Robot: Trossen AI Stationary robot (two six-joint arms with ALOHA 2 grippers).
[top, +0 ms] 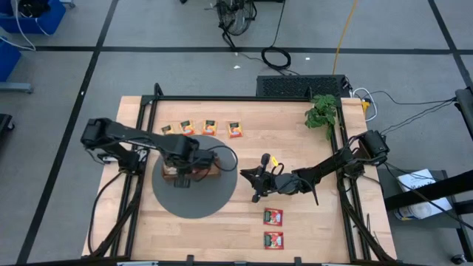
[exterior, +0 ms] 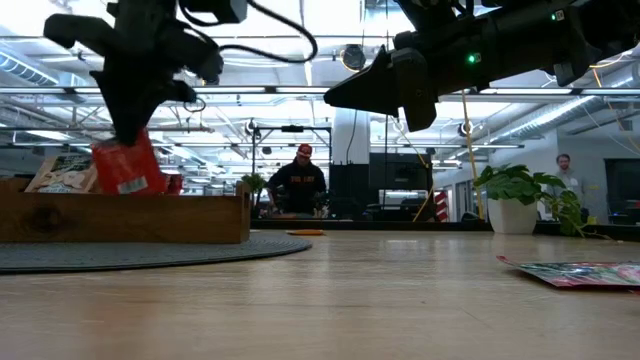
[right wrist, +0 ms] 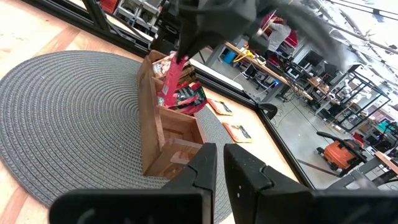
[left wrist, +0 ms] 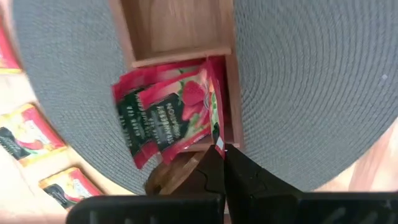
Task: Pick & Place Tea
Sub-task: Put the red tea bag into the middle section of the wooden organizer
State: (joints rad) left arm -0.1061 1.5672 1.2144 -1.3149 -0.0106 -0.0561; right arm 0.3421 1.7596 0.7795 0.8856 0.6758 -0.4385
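Left gripper (exterior: 128,135): jaws shut on red packet (exterior: 130,168), tray (exterior: 125,217) directly beneath. Right gripper (top: 256,177): jaws shut, empty. Advice: lower the packet straight into the red-filled compartment before releasing.

A grey floor (top: 148,74) crossed by dark lines is seen around the wooden table (top: 295,229). Black cables (top: 275,56) and a yellow cord (top: 344,29) are laid across it. Beyond the table, a large hall is shown, lit by bright ceiling strips (exterior: 300,92). A potted plant (exterior: 517,197) is placed at the table's far edge. Two people (exterior: 299,182) are seen far off among workbenches.
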